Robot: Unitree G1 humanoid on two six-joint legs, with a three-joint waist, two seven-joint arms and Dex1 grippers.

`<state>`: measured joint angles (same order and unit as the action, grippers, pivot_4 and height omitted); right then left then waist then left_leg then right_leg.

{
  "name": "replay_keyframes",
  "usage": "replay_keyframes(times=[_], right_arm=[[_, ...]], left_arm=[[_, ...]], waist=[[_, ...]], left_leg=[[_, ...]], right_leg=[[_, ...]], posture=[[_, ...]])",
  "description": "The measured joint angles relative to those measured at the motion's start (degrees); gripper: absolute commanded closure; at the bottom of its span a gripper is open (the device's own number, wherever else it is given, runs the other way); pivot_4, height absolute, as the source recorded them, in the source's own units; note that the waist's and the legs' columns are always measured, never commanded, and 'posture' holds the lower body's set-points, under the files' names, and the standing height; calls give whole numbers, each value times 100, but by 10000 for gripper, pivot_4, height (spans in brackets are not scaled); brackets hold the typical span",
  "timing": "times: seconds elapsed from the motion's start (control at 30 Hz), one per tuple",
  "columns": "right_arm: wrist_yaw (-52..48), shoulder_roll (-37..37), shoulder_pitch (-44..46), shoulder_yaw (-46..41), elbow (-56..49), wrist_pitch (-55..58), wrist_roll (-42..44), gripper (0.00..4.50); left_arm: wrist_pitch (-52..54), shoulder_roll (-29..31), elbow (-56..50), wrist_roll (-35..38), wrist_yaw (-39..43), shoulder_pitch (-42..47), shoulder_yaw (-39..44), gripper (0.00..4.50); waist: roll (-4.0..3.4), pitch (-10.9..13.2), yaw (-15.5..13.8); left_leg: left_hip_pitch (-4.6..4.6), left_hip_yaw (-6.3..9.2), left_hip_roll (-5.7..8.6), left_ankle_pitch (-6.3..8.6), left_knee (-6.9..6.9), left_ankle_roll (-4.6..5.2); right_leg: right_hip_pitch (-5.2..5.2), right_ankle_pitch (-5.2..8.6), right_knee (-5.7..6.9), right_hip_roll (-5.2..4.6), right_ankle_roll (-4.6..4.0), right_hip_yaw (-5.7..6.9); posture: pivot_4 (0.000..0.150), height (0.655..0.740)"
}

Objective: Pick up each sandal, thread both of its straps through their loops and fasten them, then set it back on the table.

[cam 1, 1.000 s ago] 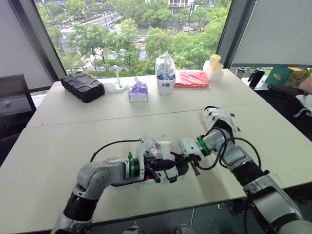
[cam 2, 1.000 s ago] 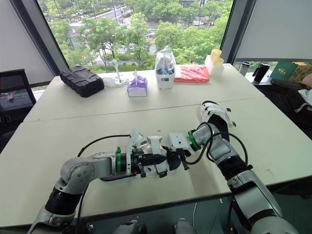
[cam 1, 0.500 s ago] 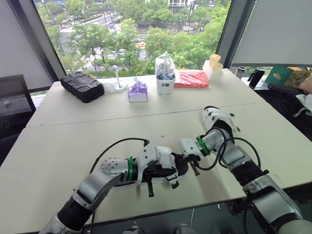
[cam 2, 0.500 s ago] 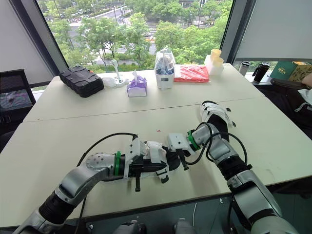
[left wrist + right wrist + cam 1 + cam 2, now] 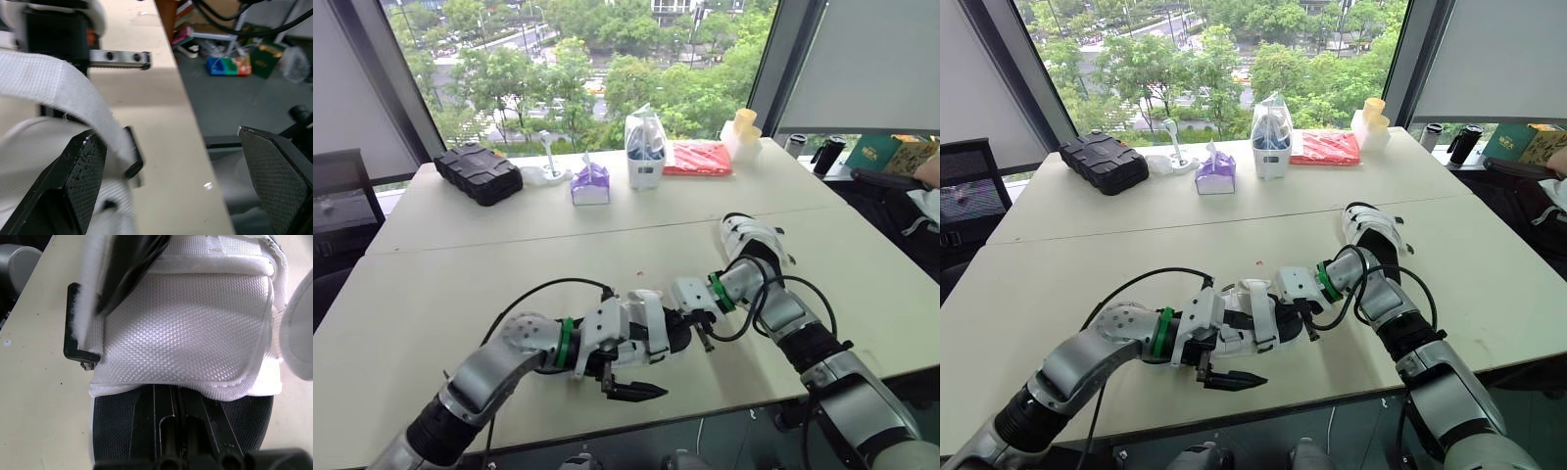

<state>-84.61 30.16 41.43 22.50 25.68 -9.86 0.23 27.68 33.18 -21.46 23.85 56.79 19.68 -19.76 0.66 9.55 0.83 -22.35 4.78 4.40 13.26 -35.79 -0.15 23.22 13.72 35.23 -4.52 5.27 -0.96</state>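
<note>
A: Sandal [image 5: 651, 328] found low on the table [image 5: 431, 294], close to the front edge, between the two arms; white mesh upper, black sole.

B: Agreed; also a second sandal [image 5: 752, 235] farther back, beside the right forearm, well apart from the first; probably next in line.

A: Left gripper [image 5: 166, 137] spread wide, holding nothing; hangs just in front of the sandal, near the table's edge. Right gripper [image 5: 700, 331] up against the sandal's other end; shut.

B: Looks like the threading step; white strap [image 5: 58, 93] arching up off the upper, black loop [image 5: 77, 340] right at the strap's side; through the loop or merely lying across — hard to say.

A: Best to come in with the left from the strap's free end; pinch only the tip, flat across the width; keep the gripped length short to avoid a fold at the loop.

B: Steady the sole with the right to prevent a slide toward the edge; feed the tip straight through, pull along the strap's own line, then fold back and press down onto the fuzzy face; check alignment before pressing, since awkward to peel and redo.
</note>
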Motion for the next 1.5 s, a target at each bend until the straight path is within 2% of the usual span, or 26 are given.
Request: replay_keyframes(times=[0.1, 0.2, 0.37, 0.53, 0.77, 0.97, 1.5], right_arm=[[1, -5, 2, 0, 0, -7, 2, 45000], [-7, -14, 5, 9, -8, -15, 4, 45000], [-11, -18, 12, 8, 22, -16, 5, 45000], [-11, -25, 17, 9, 50, -49, 5, 45000], [-7, -36, 17, 19, 51, -56, 4, 45000], [-3, -29, 17, 0, 46, -41, 4, 45000], [7, -5, -12, -13, -53, 100, 3, 45000]], left_arm=[[19, 21, -72, 213, -82, 77, 543, 533], [252, 382, -491, 609, 75, -89, 921, 533], [911, 932, -968, 1406, 409, -751, 1148, 533], [1125, 1275, -1228, 1636, 588, -1120, 1189, 533], [657, 784, -845, 773, 274, -1414, 342, 533], [128, 304, -383, 248, 31, -1443, 203, 533], [-441, -355, -219, -211, -412, -1792, 24, 533]], waist=[[1, 1, 9], [0, 1, 24], [1, 2, 9], [1, 2, 11], [-1, 2, 7], [-1, 2, 3], [-1, 2, -9]], left_leg=[[0, 0, 0, 0, 2, 0], [0, -1, 0, 0, 12, 0], [0, -1, -2, 0, 12, 0], [0, -3, -2, 1, 10, -1], [0, -3, -3, 1, 13, -2], [0, -4, -4, 3, 13, -6], [-2, -5, -4, 2, 13, -4]], right_leg=[[1, 0, 0, 0, 0, 0], [7, 0, -2, 0, 1, 0], [8, 1, -1, 1, -1, 0], [6, 2, -2, -2, -3, 0], [9, 2, -2, -2, -8, -1], [9, 3, -3, -5, -9, -1], [9, 3, -3, -7, -10, 0]], posture=[[1500, 7400], [1500, 7400], [1500, 7400], [1500, 7400], [1500, 7400], [1500, 7400], [1500, 7400]])
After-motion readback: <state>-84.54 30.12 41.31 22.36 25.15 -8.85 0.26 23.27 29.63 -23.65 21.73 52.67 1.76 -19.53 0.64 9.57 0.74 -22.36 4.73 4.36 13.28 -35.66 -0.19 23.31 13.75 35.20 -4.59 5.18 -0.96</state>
